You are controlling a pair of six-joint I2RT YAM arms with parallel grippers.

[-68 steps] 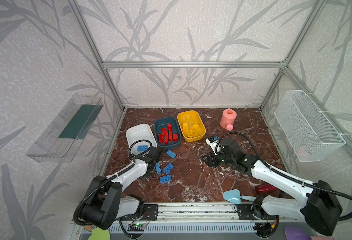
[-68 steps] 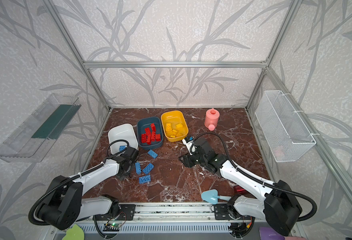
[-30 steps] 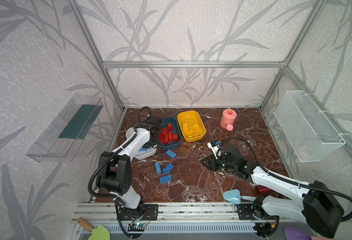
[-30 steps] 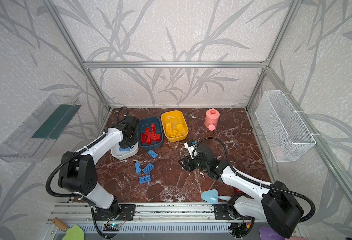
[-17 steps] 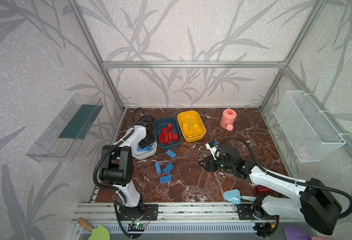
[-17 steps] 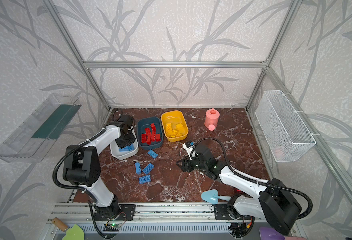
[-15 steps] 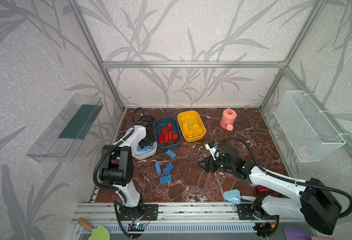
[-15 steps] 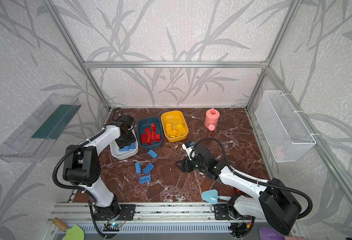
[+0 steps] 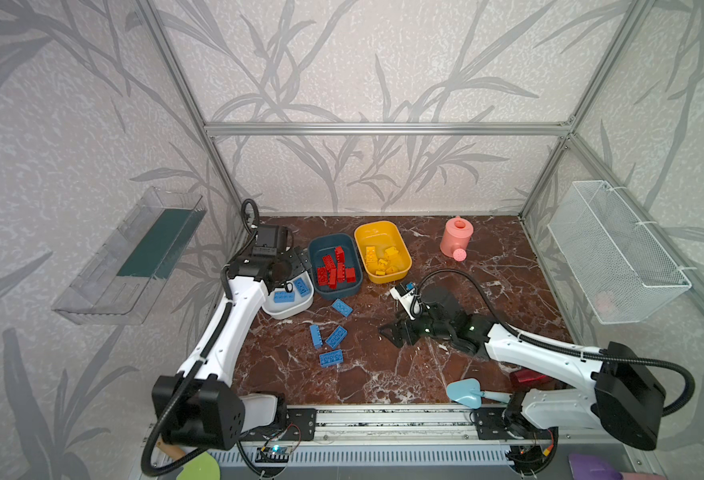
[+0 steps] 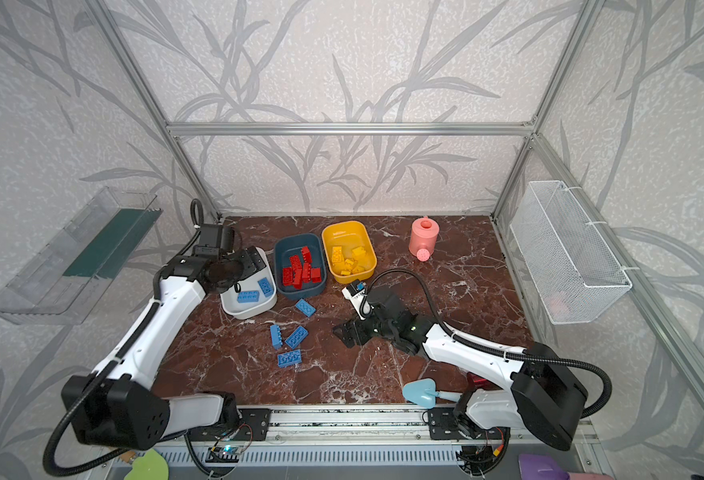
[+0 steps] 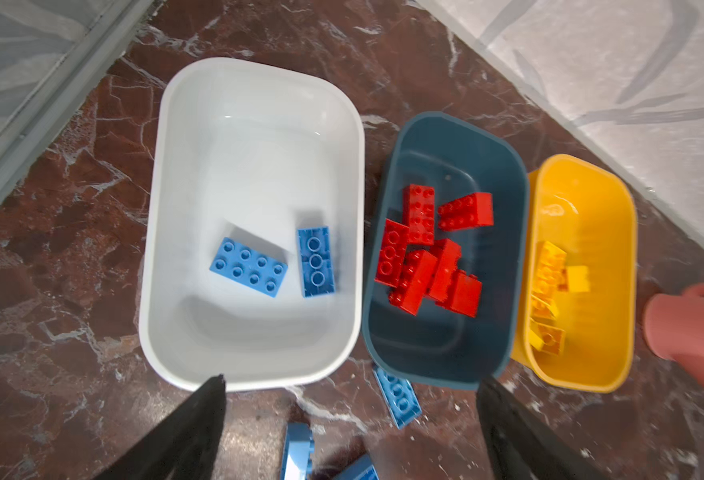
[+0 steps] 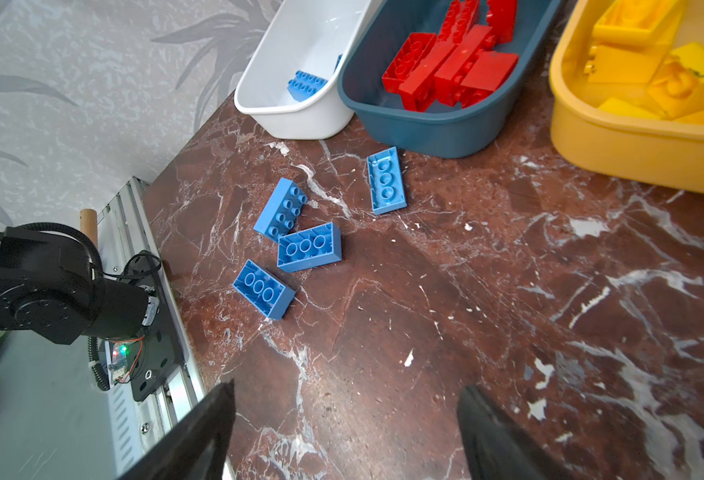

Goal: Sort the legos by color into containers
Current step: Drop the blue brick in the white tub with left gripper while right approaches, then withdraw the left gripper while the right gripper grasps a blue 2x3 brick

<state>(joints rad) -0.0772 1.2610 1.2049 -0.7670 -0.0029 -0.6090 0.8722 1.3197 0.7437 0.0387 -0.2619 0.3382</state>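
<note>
Left gripper (image 11: 350, 382): jaws spread wide, empty, poised above the white tub (image 11: 157, 208) — evidently the blue destination, since it contains two blue bricks (image 11: 248, 266). Right gripper (image 12: 346, 386): jaws apart, nothing held, low over the table at 3 o'clock of the four loose blue bricks (image 12: 308, 247), probably lined up for a pick. In both top views these lie at 5 o'clock of the white tub. Teal tub (image 11: 425, 340): about six red bricks (image 11: 425, 257). Yellow tub (image 11: 591, 365): roughly five yellow bricks (image 11: 550, 270) — overlap prevents an exact count.

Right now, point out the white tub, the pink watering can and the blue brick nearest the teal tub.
white tub (image 11: 254, 166): left wrist view, bare floor.
pink watering can (image 9: 457, 235): a top view, body.
blue brick (image 12: 386, 180): right wrist view, upturned face.
</note>
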